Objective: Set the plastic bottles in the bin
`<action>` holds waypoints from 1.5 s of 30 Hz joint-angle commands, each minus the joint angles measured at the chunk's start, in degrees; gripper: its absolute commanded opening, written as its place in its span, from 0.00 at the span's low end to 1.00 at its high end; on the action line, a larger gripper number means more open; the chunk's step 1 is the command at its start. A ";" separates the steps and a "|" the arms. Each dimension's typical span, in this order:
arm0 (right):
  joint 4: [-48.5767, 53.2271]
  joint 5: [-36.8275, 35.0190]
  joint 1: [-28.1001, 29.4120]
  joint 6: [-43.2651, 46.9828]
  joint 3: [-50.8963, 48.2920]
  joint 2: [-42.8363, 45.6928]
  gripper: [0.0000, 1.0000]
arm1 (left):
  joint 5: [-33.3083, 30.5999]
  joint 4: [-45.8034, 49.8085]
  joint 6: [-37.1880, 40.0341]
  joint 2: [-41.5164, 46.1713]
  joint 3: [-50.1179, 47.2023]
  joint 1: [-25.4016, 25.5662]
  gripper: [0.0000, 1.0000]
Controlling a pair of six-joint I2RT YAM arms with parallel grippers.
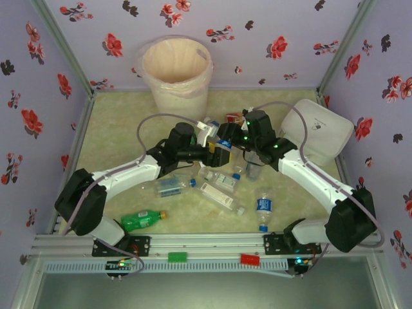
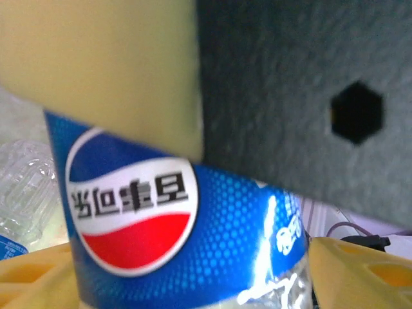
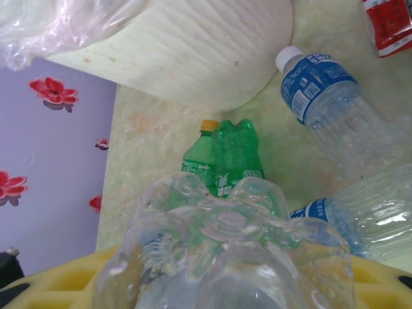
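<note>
1. pepsi bottle point(image 2: 135, 206): blue label with a red, white and blue globe and chinese characters (upside down in the left wrist view).
2. left gripper point(image 2: 193, 286): its yellow fingers point(image 2: 360, 270) stand on either side of that label, partly spread; i cannot tell whether they pinch it.
3. right gripper point(image 3: 225, 290): closed on one clear bottle point(image 3: 225, 244), ribbed base toward the camera.
4. beyond it: two green bottles (one a sprite), two blue-labelled bottles point(image 3: 322, 84) (print unreadable) and one red label point(image 3: 389, 22).
5. bin point(image 1: 180, 100): upright at the far left, pinkish liner.
6. top view: one green bottle point(image 1: 143, 220) near the left base; at least four loose clear bottles point(image 1: 172, 187) between the arms.
</note>
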State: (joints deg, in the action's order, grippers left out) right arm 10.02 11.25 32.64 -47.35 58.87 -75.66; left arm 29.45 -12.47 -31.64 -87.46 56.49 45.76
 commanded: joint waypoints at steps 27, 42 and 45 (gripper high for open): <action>9.90 -9.62 -10.71 1.66 -7.33 8.16 0.96 | -10.72 12.46 0.95 12.79 0.68 -11.13 0.39; 10.82 -12.29 -10.63 3.99 -12.92 13.08 1.00 | -5.29 29.89 8.39 -8.02 46.75 -28.85 0.36; 11.03 -12.78 -10.60 4.54 -12.98 13.48 1.00 | -6.66 37.16 10.78 -16.56 59.40 -29.95 0.36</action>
State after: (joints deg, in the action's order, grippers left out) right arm 19.81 0.12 21.87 -44.51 45.28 -63.46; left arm 22.55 15.51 -24.60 -98.56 108.33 16.82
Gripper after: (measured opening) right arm 0.995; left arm 0.480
